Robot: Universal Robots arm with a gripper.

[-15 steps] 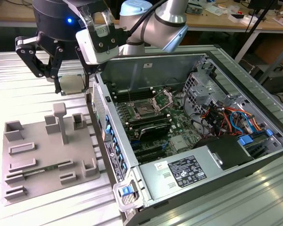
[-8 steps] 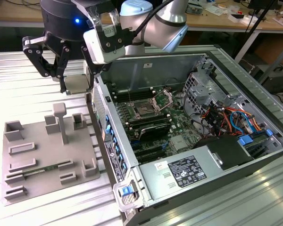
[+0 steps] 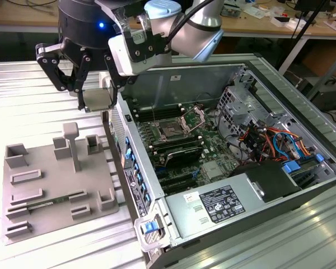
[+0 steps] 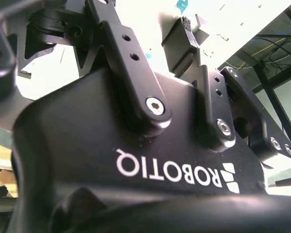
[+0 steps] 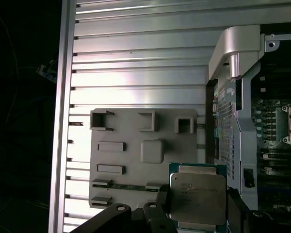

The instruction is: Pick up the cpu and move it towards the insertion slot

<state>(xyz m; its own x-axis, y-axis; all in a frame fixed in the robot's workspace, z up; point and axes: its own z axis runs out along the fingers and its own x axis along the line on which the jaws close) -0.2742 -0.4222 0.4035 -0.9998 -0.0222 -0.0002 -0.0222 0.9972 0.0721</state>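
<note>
robotics lab/workshop | ribbed aluminium table [image 3: 33, 89] | opened grey desktop computer case [image 3: 224, 162] | cluttered wooden workbenches behind [image 3: 269, 22]

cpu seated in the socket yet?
No. The silvery square cpu sits in the black pincer, above the grey plastic tray.

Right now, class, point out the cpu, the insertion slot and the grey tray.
cpu [image 5: 198, 196], first wrist view, metal top.
insertion slot [image 3: 172, 132], exterior view, dark centre.
grey tray [image 3: 47, 182], exterior view, bare flat base.
</note>
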